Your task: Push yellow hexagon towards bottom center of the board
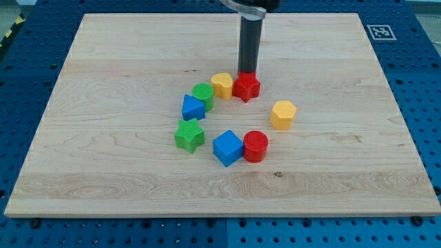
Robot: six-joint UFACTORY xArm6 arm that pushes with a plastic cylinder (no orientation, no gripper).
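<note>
No pincer fitted: found only a straight dark rod, so nothing to open or close and nothing held. Located my tip (247,71) at the upper edge of the red star (247,87), touching it or just short of it; could not settle which, as the star hid the very end. Noted a second yellow block (222,85), shape unclear, just to the view's left of the star and touching it, with the green cylinder (203,95) and the blue block (193,107) next along the same curve.

Located the yellow hexagon (283,114) by itself towards the view's right of the cluster, near the middle height of the worktop (103,62) and apart from my tip. Judged the push on it as not yet begun and the approach as the step in hand.

Judged the next move as follows: bring my tip clear of the red star, round to the upper right side of the hexagon, then drive towards the view's bottom and slightly left.

Recorded the red cylinder (255,146) and blue cube (228,148), touching each other, below and to the left of the hexagon. Judged these the likely obstruction if the push is angled too far left. Recorded the green star (189,135) further left, off the line of travel.
</note>
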